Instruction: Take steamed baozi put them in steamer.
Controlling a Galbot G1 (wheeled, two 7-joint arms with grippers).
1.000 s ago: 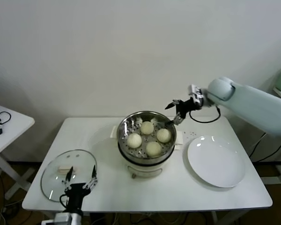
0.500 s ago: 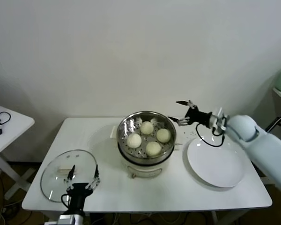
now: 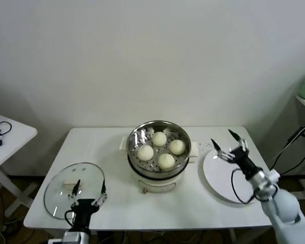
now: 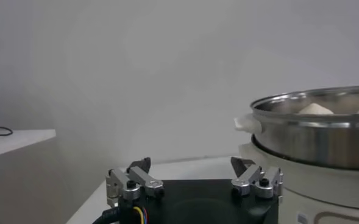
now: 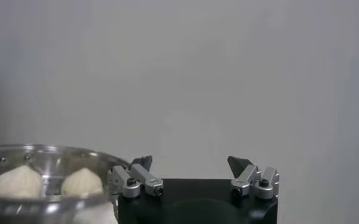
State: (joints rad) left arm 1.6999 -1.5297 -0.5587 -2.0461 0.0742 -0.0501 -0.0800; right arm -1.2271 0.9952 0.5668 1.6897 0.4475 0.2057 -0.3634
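Several off-white baozi lie inside the shiny steamer, which sits on its cream cooker base at the table's middle. Two of the baozi show over the steamer rim in the right wrist view. My right gripper hangs open and empty above the far edge of the white plate, to the right of the steamer. My left gripper stands open and empty at the table's front left, by the near edge of the glass lid. In the left wrist view the steamer rises beyond its fingertips.
The white table holds the glass lid at the front left and the plate on the right. A second white table with a cable stands at the far left. A plain wall runs behind.
My right arm has swung back from beside the steamer's far right rim, slightly up and toward me, to over the plate. Its jaws stayed open. The left arm kept still.
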